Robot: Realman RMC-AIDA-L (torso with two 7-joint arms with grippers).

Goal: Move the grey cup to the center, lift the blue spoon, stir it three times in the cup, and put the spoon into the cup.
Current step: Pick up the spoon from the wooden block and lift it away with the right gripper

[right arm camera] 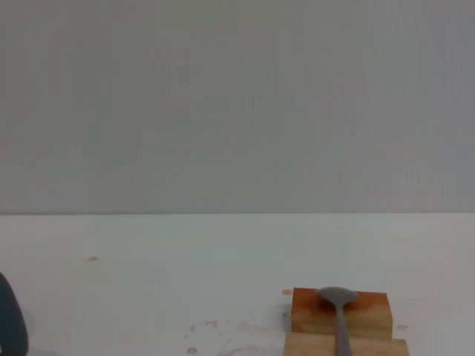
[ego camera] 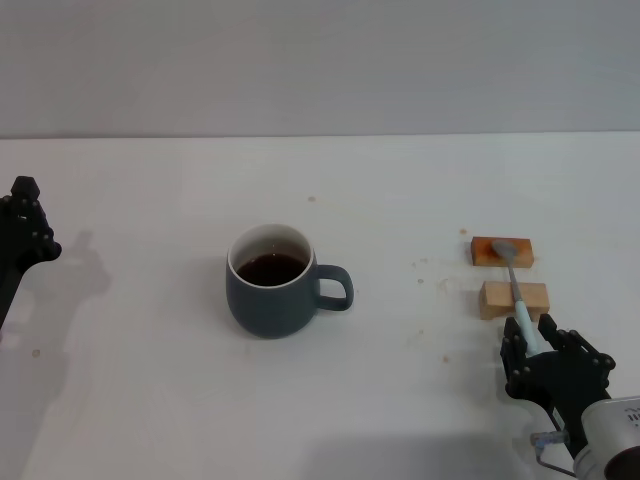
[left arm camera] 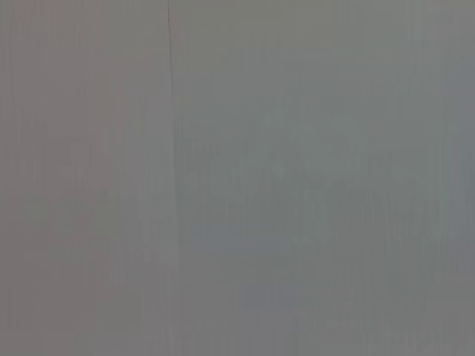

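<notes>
Sitting pretty much mid-surface already, the squat slate-grey mug with the white inside and loop handle point(ego camera: 272, 283) looks like it's where it needs to be, so I'd call the "move the cup to the center" bit done. Its handle points toward the robot's right, and there's dark liquid in it.

The slim spoon with the grey metal bowl and pale blue handle point(ego camera: 516, 287) is well off to the right of the mug. It lies across two small wooden blocks: the bowl rests on the farther, orange-stained block point(ego camera: 501, 251), and the neck crosses the nearer, paler block point(ego camera: 514, 299). The right wrist view shows the same thing, with the spoon bowl point(right arm camera: 338, 297) on top of the stained block point(right arm camera: 340, 311).

The right gripper point(ego camera: 548, 358) is right at the near end of the blue handle, with its black fingers either side of it. It hasn't actually clamped down yet. The spoon doesn't look lifted, since it's flat on the blocks.

The left gripper point(ego camera: 22, 230) is parked way out at the left edge of the white surface point(ego camera: 150, 200). Can't tell its finger state, and its wrist view is just blank grey.

So my read is one step down, with the spoon grab in progress. Lifting, three stirs and dropping the spoon in the cup are all left.
</notes>
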